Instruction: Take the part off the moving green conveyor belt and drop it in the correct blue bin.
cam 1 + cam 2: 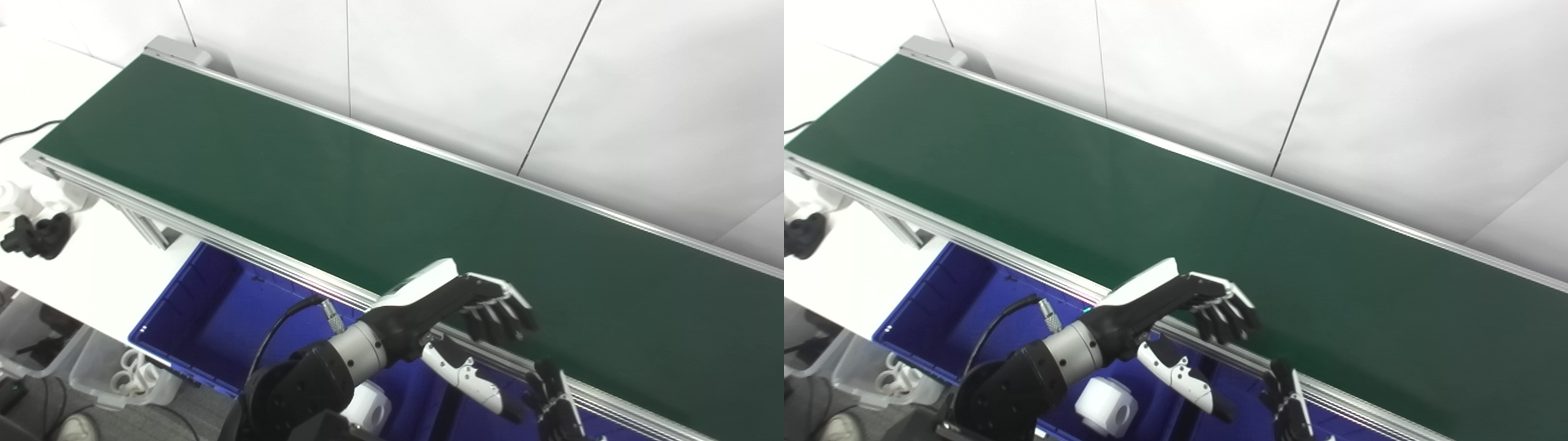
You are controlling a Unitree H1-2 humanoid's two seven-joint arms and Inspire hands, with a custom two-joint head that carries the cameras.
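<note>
The green conveyor belt [343, 184] runs from upper left to lower right, and no part shows on it. My left hand [484, 306] hovers over the belt's near rail, open, with the fingers curled downward, the thumb apart below, and nothing held. At the bottom edge only the straight dark fingers of my right hand [554, 404] show, beside the rail and holding nothing. Below the belt stands a blue bin [202, 306]. A white cylindrical part [1107, 407] with a hole lies in it, partly under my left forearm.
Black parts [37, 236] and white parts [12, 199] lie on the white table at the left. Clear plastic boxes [131, 373] with white pieces stand on the floor below. A white panelled wall runs behind the belt.
</note>
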